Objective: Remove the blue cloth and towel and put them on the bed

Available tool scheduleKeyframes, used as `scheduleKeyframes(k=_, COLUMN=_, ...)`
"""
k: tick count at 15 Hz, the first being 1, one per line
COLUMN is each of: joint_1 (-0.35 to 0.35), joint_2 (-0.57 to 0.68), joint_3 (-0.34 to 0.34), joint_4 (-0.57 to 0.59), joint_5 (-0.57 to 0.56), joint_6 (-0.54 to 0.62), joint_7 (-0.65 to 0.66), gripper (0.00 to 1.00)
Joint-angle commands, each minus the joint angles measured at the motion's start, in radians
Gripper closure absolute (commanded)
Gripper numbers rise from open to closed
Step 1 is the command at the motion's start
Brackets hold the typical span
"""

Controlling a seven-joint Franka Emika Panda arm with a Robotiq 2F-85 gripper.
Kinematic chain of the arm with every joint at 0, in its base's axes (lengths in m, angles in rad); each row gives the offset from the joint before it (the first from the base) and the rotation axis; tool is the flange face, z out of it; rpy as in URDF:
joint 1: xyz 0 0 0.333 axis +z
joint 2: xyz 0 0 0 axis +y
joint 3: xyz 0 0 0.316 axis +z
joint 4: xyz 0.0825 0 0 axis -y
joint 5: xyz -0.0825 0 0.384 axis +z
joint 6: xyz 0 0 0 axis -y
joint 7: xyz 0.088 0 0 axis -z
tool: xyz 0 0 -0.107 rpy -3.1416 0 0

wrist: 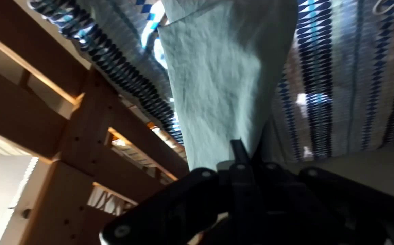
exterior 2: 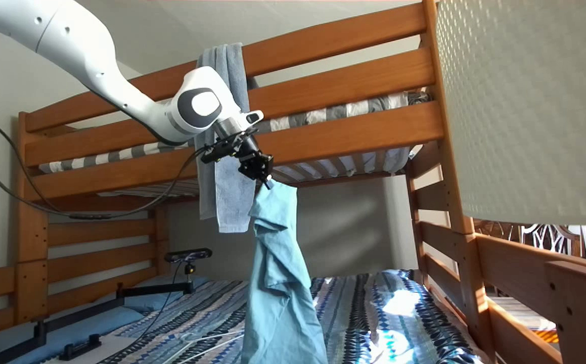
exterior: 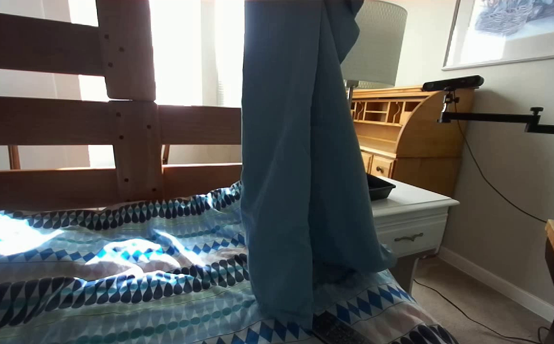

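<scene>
A plain blue cloth hangs long from my gripper (exterior 2: 266, 183); it shows in both exterior views (exterior: 281, 167) (exterior 2: 282, 283) and the wrist view (wrist: 213, 85). My gripper's fingers (wrist: 249, 153) are shut on its upper end. Its lower end hangs over the patterned bed cover (exterior: 162, 306); I cannot tell whether it touches. A grey-blue towel (exterior 2: 234, 197) hangs over the upper rails of the wooden bunk bed (exterior 2: 353, 76), behind my arm. The lower bed's wooden headboard (exterior: 135, 129) stands at the left in an exterior view.
A black camera on a bar (exterior 2: 189, 255) stands beside the bed. A dark object (exterior: 336, 329) lies on the cover below the cloth. A white nightstand (exterior: 415, 210) holds a black tray (exterior: 381, 188). A lampshade (exterior 2: 530, 111) is near. A cable (exterior 2: 100, 216) hangs from my arm.
</scene>
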Motion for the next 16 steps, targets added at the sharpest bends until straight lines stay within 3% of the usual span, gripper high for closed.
scheduleKeyframes(k=1, joint_1=0.046, joint_2=0.029, joint_3=0.013, joint_4=-0.005, joint_5=0.098, joint_6=-0.02, joint_7=-0.17, gripper=0.99)
scheduleKeyframes(k=4, joint_1=0.027, joint_2=0.052, joint_3=0.036, joint_4=-0.018, joint_5=0.034, joint_6=-0.016, joint_7=-0.212, gripper=0.99)
scheduleKeyframes(k=11, joint_1=0.02, joint_2=0.055, joint_3=0.046, joint_4=-0.008, joint_5=0.051, joint_6=-0.02, joint_7=-0.174, gripper=0.99)
scheduleKeyframes(k=16, joint_1=-0.051, joint_2=0.202, joint_3=0.05, joint_4=0.022, joint_5=-0.069, joint_6=0.088, joint_7=-0.112, gripper=0.99)
